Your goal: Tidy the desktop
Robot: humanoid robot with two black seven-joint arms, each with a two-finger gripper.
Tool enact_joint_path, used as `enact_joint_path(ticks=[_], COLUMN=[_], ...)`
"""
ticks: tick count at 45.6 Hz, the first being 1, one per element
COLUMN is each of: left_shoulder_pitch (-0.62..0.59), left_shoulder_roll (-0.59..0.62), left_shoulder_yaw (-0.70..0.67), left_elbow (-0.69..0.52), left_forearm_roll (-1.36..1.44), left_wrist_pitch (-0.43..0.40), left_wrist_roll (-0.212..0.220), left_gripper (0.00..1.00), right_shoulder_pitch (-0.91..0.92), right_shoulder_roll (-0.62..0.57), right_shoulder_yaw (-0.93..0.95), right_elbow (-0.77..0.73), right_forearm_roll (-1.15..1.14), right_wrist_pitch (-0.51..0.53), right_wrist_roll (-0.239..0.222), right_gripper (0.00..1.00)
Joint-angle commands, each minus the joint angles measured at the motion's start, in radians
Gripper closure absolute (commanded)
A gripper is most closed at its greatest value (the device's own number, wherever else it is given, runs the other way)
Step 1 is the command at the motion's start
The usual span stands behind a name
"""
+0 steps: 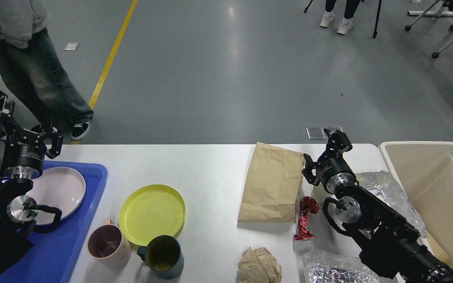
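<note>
The white desktop (207,173) spans the lower view. On it lie a flat brown paper bag (271,182), a red foil wrapper (305,218), a crumpled brown paper ball (258,266), crinkled clear plastic (391,192) and a silver foil sheet (328,271). A yellow plate (151,214), a pink mug (108,245) and a teal mug (163,256) sit left of centre. My right gripper (323,154) hovers open by the bag's right edge, holding nothing. Open and empty too, my left gripper (26,130) stands above the far left table edge.
A blue tray (89,224) at the left holds a pale pink plate (63,190). A beige bin (435,184) stands at the right end. A person in jeans (41,86) stands behind the table's left corner. Chair legs and another person's feet are far back.
</note>
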Motion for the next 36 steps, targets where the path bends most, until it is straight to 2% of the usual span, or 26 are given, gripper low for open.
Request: enact_joint_path(ticks=[1, 32, 36], left_shoulder_pitch=[-0.001, 0.001, -0.01], left_shoulder_roll=[0.0, -0.002, 0.0], left_shoulder_yaw=[-0.001, 0.0, 0.01], left_elbow=[0.0, 0.0, 0.003], left_forearm_roll=[0.0, 0.0, 0.0], left_wrist_pitch=[0.0, 0.0, 0.02], left_wrist_roll=[-0.001, 0.0, 0.009], left_gripper=[0.04, 0.04, 0.04], right_shoulder_pitch=[0.0, 0.0, 0.0], right_shoulder_roll=[0.0, 0.0, 0.0], right_shoulder_yaw=[0.0, 0.0, 0.0], right_elbow=[-0.001, 0.0, 0.0], right_forearm_roll=[0.0, 0.0, 0.0], right_wrist_pitch=[0.001, 0.0, 0.0], right_wrist_roll=[0.0, 0.0, 0.0], right_gripper=[0.0, 0.0, 0.0])
